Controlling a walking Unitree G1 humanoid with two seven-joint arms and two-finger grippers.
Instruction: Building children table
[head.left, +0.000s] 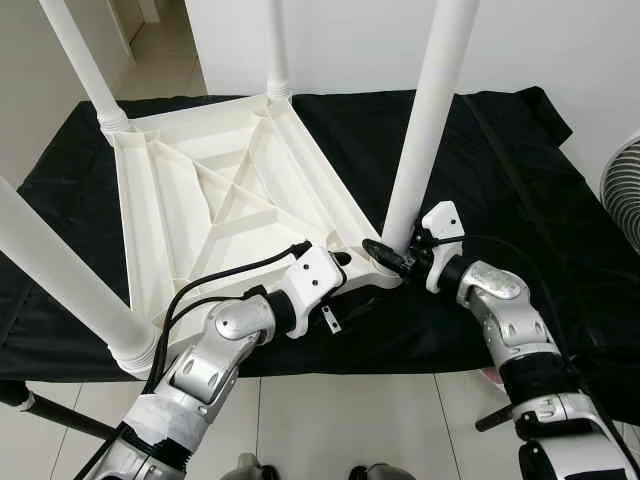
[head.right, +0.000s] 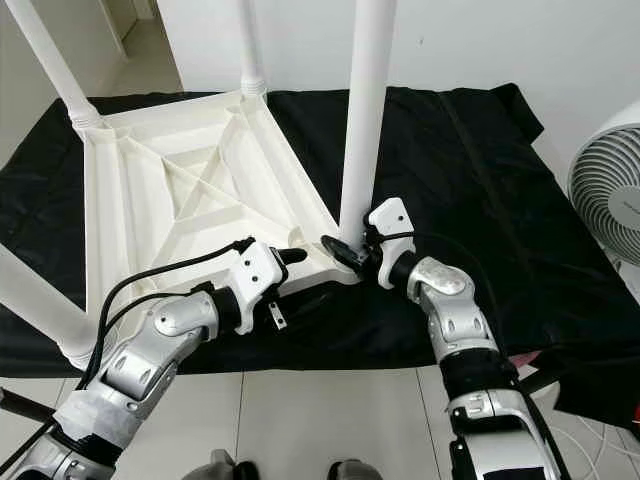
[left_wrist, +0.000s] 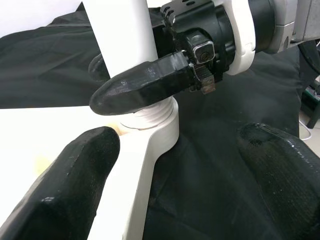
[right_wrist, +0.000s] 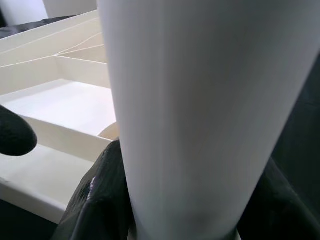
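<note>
At near corner, right gripper (head.left: 395, 255) fingers clamped round base of white leg (head.left: 428, 115), upright in its socket on upturned tabletop (head.left: 215, 205) lying on black cloth (head.left: 520, 180). Left gripper (head.left: 345, 262) spread apart, straddling tabletop's corner edge. Best: brace that corner, keep leg vertical while twisting so threads seat.

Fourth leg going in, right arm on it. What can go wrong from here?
1. The right gripper clamps the leg very low, at the corner socket; the tall leg could tilt and cross-thread.
2. The left gripper, jaws open, only straddles the tabletop corner, so the top may slide on the black cloth when the leg turns.
3. That corner sits near the cloth's front edge; a shove could push it off.
</note>
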